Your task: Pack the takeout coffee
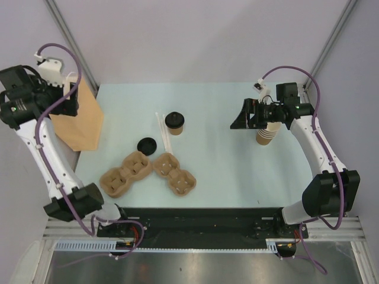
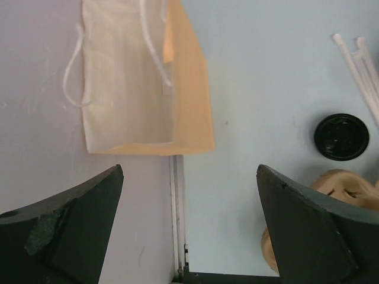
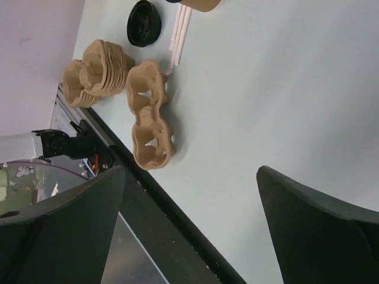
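Overhead first: takeout coffee (image 1: 174,123) stands upright mid-table, well apart from both grippers. The left gripper (image 1: 70,102) hangs over the brown paper bag (image 1: 80,121), out at nine o'clock from the cup. The right gripper (image 1: 239,117) sits at three o'clock, just beside the stack of lidless cups (image 1: 267,134). A loose black lid (image 1: 147,145) lies at the coffee's seven o'clock, white straws (image 1: 161,131) lie just beside the cup, and two pulp carriers (image 1: 174,174) spread at six o'clock.

Left wrist now: left fingers (image 2: 65,231) wide apart with nothing between them. The bag is at eleven o'clock and the lid at two, with the coffee out of frame.

Right wrist: right fingers (image 3: 320,231) spread and empty. The carriers are at ten o'clock, and a tan cup base (image 3: 201,5) at twelve is probably the coffee.
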Controlling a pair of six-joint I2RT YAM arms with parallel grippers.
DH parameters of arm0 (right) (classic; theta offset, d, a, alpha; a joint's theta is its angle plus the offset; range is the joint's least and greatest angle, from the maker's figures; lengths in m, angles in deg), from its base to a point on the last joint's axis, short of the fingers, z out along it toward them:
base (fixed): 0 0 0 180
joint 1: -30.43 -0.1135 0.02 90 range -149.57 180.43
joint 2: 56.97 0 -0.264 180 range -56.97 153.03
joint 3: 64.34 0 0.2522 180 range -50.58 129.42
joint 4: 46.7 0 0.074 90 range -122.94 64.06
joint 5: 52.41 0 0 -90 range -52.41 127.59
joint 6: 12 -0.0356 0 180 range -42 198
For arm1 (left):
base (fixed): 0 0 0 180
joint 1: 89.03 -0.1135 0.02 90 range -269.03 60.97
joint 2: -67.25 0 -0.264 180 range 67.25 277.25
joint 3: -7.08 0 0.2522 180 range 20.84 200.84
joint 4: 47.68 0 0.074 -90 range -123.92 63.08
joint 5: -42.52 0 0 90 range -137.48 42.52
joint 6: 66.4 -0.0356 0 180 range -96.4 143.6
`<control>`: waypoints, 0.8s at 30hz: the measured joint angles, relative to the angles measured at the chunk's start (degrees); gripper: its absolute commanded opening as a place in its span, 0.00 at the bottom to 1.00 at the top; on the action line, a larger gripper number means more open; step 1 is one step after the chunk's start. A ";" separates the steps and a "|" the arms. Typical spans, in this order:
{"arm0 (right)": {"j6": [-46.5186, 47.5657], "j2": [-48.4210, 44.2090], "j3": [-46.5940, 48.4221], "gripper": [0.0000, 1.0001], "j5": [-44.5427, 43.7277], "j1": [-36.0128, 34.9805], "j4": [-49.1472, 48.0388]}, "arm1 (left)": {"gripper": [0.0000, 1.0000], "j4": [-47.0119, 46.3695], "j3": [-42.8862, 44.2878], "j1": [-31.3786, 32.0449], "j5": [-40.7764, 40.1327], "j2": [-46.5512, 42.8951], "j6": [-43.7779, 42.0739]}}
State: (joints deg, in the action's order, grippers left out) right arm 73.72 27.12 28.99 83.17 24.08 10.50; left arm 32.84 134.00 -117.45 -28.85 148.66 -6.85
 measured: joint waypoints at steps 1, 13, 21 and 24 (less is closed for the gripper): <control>0.00 0.00 0.00 1.00 0.09 0.00 0.00 | 0.99 0.44 1.97 -1.20 -0.11 2.23 -0.17; -0.02 0.00 0.00 1.00 0.98 -0.02 0.02 | 0.95 5.01 12.55 -5.99 -1.03 19.61 -3.19; -0.02 0.00 0.00 1.00 0.98 -0.02 0.02 | 0.93 3.65 8.11 -4.76 -0.52 18.97 -4.17; 0.00 0.00 0.00 1.00 0.96 0.00 0.02 | 0.94 2.78 5.20 -2.32 -1.25 18.99 -4.52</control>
State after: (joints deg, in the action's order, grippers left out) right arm 73.72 27.12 28.99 84.13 24.08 10.52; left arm 35.62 139.20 -119.77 -30.09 167.65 -11.38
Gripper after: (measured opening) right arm 0.994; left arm 0.938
